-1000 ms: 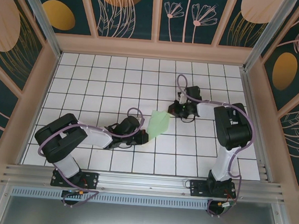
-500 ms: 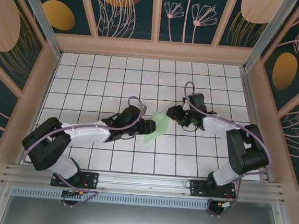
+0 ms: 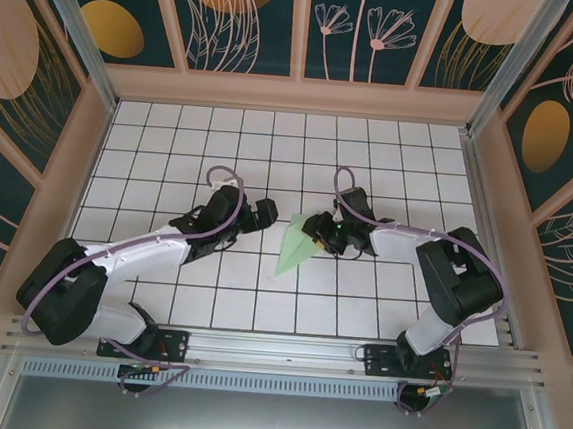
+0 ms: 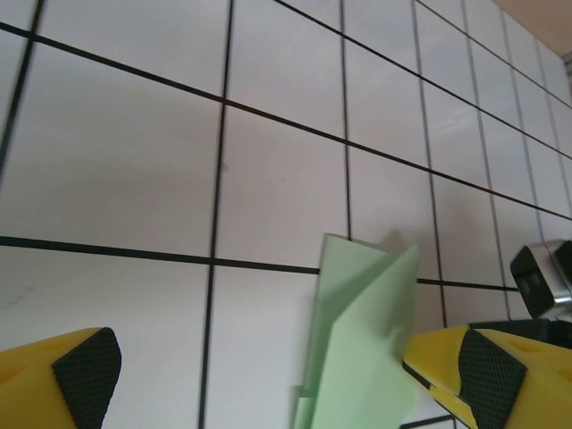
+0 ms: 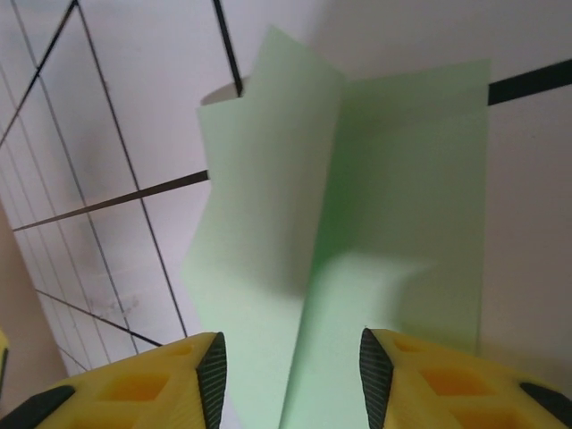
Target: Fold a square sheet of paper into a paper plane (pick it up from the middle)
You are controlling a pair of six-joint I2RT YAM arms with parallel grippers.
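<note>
Tiled table (image 3: 171,154) bears folded paper plane (image 3: 295,245).

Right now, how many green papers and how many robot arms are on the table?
Green paper, folded: 1
Robot arms: 2, the left arm and the right arm
Total: 3

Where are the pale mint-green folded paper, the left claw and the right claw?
pale mint-green folded paper (image 3: 289,250), top view, its middle.
left claw (image 3: 272,215), top view, between its fingertips.
right claw (image 5: 293,368), right wrist view, between its fingertips.
</note>
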